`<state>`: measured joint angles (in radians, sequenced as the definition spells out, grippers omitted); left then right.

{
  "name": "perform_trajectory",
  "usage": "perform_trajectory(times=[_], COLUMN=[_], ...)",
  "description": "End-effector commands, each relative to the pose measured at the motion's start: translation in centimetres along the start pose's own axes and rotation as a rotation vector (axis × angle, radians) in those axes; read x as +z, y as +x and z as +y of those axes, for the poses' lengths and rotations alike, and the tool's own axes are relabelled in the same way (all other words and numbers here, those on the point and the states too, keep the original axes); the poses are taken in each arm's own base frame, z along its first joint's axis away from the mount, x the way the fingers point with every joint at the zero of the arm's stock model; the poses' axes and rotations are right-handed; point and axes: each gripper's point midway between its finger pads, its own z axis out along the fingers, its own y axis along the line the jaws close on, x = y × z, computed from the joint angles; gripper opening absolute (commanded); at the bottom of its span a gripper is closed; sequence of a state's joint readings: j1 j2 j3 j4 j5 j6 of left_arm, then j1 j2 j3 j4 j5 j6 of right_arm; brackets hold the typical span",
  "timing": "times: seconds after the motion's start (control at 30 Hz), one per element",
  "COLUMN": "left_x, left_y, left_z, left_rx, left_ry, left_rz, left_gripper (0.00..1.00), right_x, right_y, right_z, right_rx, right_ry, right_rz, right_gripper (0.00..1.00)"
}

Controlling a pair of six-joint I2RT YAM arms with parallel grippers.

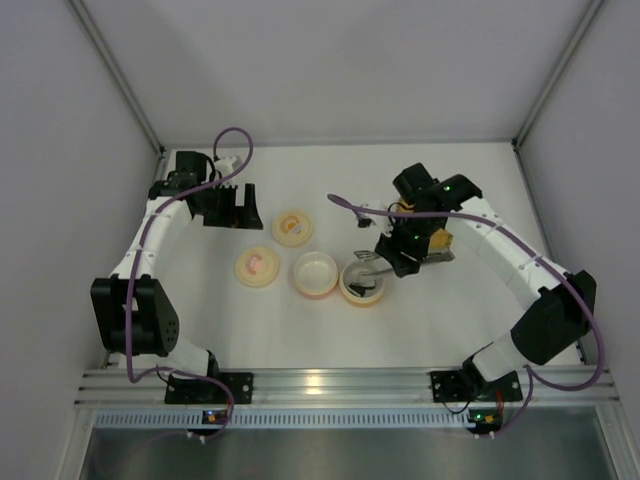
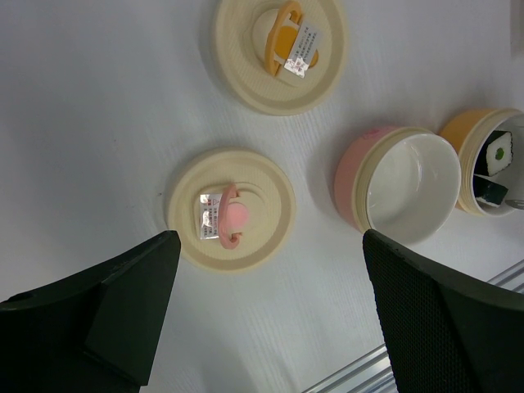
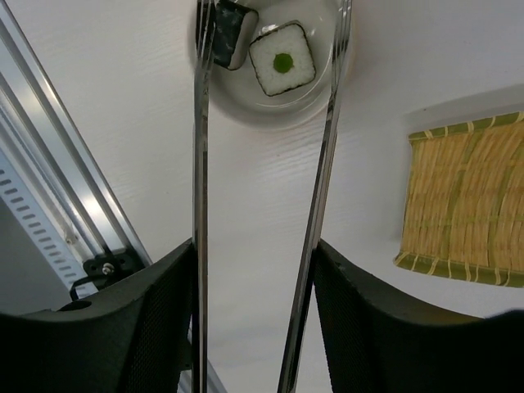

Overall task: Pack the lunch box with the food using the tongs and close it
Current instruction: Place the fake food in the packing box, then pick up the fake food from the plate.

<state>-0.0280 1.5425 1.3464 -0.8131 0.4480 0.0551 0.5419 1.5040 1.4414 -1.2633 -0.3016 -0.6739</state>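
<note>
Table [image 1: 450, 330]: white and flat. Both arms are fixed at its near edge, next to a metal rail [image 1: 330, 385].

Right arm [image 1: 510, 250]: white and black. It bends in toward the middle of the table and stops over the orange bowl.

Left arm [image 1: 150, 240]: white and black. It reaches in left of the middle of the table, over the lids and close to the bowls.

Bamboo mat [image 3: 467, 196]: yellow with green edges. It lies flat on the table beside the right gripper.

Tongs [image 3: 201, 180]: long, thin and silver. The two arms stand apart. They run from the right gripper out to the orange bowl, with one tip at each side of it.

Right gripper [image 3: 255, 254]: its two black fingers press on the outside of the tongs, one finger on each arm. It is gripping the tongs.

Left gripper [image 2: 272, 274]: the fingers are spread wide and grip nothing. It hangs above the pink-handled lid.

Pink bowl [image 2: 352, 184]: white inside, with its top uncovered. It sits just beside the orange bowl.

Orange bowl [image 2: 458, 127]: both sushi pieces are inside it.

Pink-handled lid [image 2: 266, 184]: round and cream, flat on the table near the pink bowl.

Orange-handled lid [image 2: 246, 74]: round and cream, flat on the table, farther back.

Green sushi piece [image 3: 282, 61]: lies flat between the tong tips, with its rice and green dot facing up.

Other sushi piece [image 3: 236, 37]: lies on its side at the left tong tip. I cannot tell if the tip touches it.
</note>
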Motion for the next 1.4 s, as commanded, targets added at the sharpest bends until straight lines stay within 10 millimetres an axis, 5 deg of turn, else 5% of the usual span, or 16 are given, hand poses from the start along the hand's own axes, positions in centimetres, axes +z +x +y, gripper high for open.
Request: perform_trajectory(times=[0.0,0.2,0.63,1.03,1.37], left_x=[-1.0,-1.1,-0.7,-0.3,-0.3], left_y=[-1.1,-1.2,-1.4,-1.3,-1.5], left_z=[-0.4,-0.5,-0.5,-0.3,-0.3], left_rx=[0.031,0.028,0.019,0.017,0.02], left_ry=[0.004,0.007,0.018,0.019,0.015], left_rz=[-0.06,-0.061,-0.065,-0.056,-0.06], left_gripper=[0.98,0.98,0.98,0.98,0.98], right_x=[-3.4,-6.4,-7.3,-7.0,-5.3], right_y=[-3.3,-2.5,6.3,10.7,11.4], right_z=[-1.2,-5.1,-15.0,-18.5,-20.0], right_rx=[0.009,0.22,0.654,0.937,1.034], right_ry=[0.063,0.079,0.304,0.329,0.267], right_rz=[-0.183,-0.306,-0.26,-0.317,-0.347], right_gripper=[0.55,0.51,0.49,0.45,0.4])
